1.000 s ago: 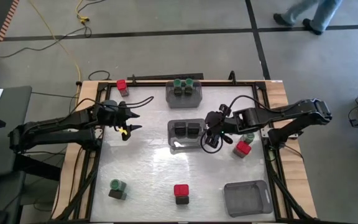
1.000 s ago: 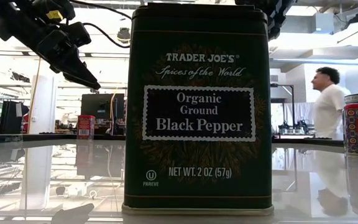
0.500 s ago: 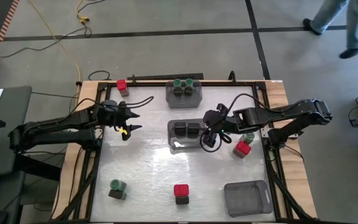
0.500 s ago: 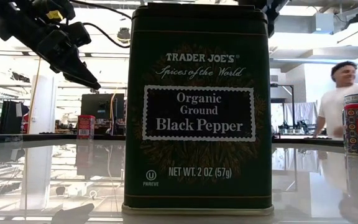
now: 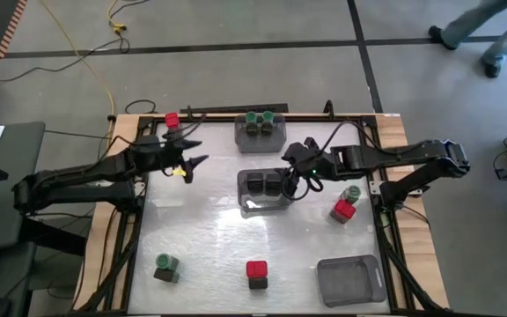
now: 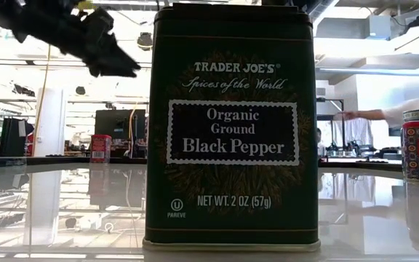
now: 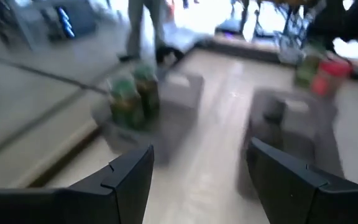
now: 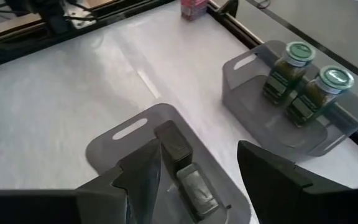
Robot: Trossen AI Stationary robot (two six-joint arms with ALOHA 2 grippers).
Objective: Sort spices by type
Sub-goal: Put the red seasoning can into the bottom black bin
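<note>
My left gripper (image 5: 188,163) hangs open and empty above the table's far left; the low view shows it (image 6: 111,57) high up. My right gripper (image 5: 290,180) is open and empty over the right end of the middle bin (image 5: 245,204), which holds two black-topped tins (image 8: 180,148). The far bin (image 5: 280,136) holds two green-capped jars (image 8: 308,81). Loose on the table stand three red-capped spices (image 5: 172,121) (image 5: 256,273) (image 5: 343,210) and two green-capped ones (image 5: 166,266) (image 5: 352,194). A black pepper tin (image 6: 231,124) fills the low view.
An empty grey bin (image 5: 350,280) lies at the near right corner. A black frame (image 5: 385,229) runs along the table's edges. Bare table lies between the middle bin and the near row of jars. A person (image 5: 491,26) walks on the floor beyond the far edge.
My left gripper has risen, gone a little toward the far edge and tipped up nearly level. My right gripper has gone toward the far edge above the middle bin and tipped up as well. Both have stayed open. The person beyond the table has walked on.
</note>
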